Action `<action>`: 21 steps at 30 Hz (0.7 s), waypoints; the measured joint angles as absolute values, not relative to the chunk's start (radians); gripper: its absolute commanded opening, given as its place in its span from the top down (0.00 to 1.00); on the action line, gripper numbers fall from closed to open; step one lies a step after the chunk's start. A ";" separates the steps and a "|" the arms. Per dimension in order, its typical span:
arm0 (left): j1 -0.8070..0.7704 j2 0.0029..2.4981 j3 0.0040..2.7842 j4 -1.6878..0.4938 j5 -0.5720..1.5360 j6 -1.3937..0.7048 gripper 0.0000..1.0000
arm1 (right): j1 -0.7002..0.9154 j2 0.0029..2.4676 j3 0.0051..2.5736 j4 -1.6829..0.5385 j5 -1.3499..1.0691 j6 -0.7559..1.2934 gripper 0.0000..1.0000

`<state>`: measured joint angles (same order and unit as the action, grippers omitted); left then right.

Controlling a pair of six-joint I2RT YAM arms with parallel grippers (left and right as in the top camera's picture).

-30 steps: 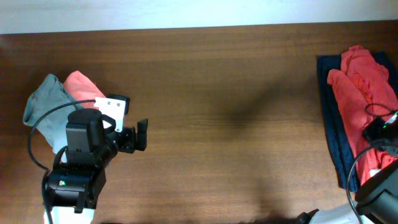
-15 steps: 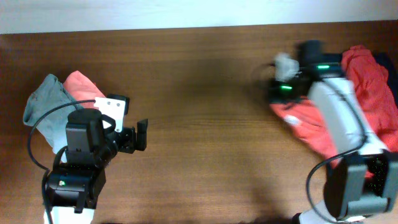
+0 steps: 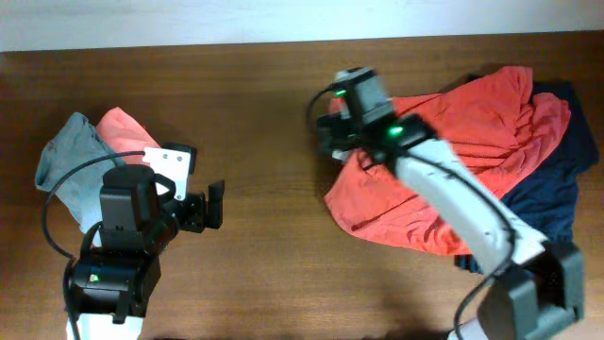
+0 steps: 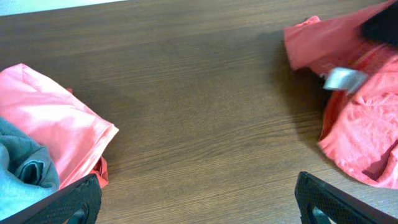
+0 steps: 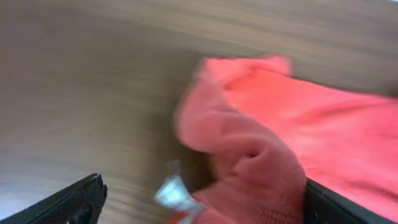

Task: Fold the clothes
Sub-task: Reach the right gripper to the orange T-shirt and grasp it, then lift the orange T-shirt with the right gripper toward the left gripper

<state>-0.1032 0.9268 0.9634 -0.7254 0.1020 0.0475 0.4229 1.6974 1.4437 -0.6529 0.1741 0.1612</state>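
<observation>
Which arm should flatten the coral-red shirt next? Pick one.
Right. The right gripper is at the edge of the coral-red shirt; the left gripper sits across the table beside the grey-and-pink pile.

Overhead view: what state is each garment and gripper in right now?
coral-red T-shirt: unfolded, rumpled, partly over the navy piece.
navy piece: unfolded, mostly covered.
grey-teal piece: bunched, far left.
orange piece: looks folded, touching the grey-teal piece.
left gripper: open, empty.
right gripper: open, empty.
</observation>
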 measured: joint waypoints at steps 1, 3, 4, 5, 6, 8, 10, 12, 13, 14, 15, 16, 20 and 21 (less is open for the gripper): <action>-0.103 0.927 0.963 -0.720 0.106 0.047 0.01 | 0.364 1.667 1.444 -0.682 0.183 0.162 0.01; -0.103 0.941 0.965 -0.707 0.132 0.047 0.01 | 0.248 1.598 1.444 -0.735 0.176 0.133 0.01; -0.103 0.951 0.965 -0.706 0.142 0.047 0.01 | 0.212 1.575 1.445 -0.751 0.163 0.120 0.01; -0.103 0.968 0.965 -0.703 0.158 0.047 0.01 | 0.154 1.534 1.446 -0.792 0.130 0.088 0.01; -0.103 0.991 0.965 -0.701 0.170 0.046 0.01 | 0.127 1.517 1.446 -0.810 0.099 0.068 0.01; -0.103 1.016 0.965 -0.698 0.184 0.044 0.01 | 0.099 1.506 1.446 -0.844 0.029 0.025 0.01; -0.103 1.039 0.965 -0.698 0.193 0.044 0.01 | 0.092 1.507 1.446 -0.870 -0.056 -0.026 0.01; -0.103 1.052 0.965 -0.698 0.197 0.044 0.01 | 0.098 1.508 1.446 -0.876 -0.158 -0.090 0.01; -0.103 1.053 0.965 -0.698 0.199 0.044 0.01 | 0.102 1.508 1.446 -0.875 -0.198 -0.113 0.01; -0.103 1.054 0.965 -0.698 0.200 0.044 0.01 | 0.107 1.508 1.446 -0.874 -0.224 -0.128 0.01; -0.103 1.054 0.965 -0.698 0.203 0.044 0.01 | 0.118 1.508 1.446 -0.870 -0.265 -0.145 0.01; -0.103 1.054 0.965 -0.698 0.203 0.044 0.01 | 0.133 1.508 1.446 -0.868 -0.326 -0.181 0.05; -0.103 1.054 0.965 -0.696 0.204 0.044 0.01 | 0.189 1.508 1.446 -0.860 -0.426 -0.274 0.01; -0.103 1.054 0.965 -0.696 0.204 0.044 0.01 | 0.218 1.509 1.447 -0.858 -0.294 -0.192 0.02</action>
<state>-0.1032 1.0538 0.9653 -0.6956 0.2043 0.0441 0.2180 1.5085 1.4467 -0.8577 -0.2935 -0.1921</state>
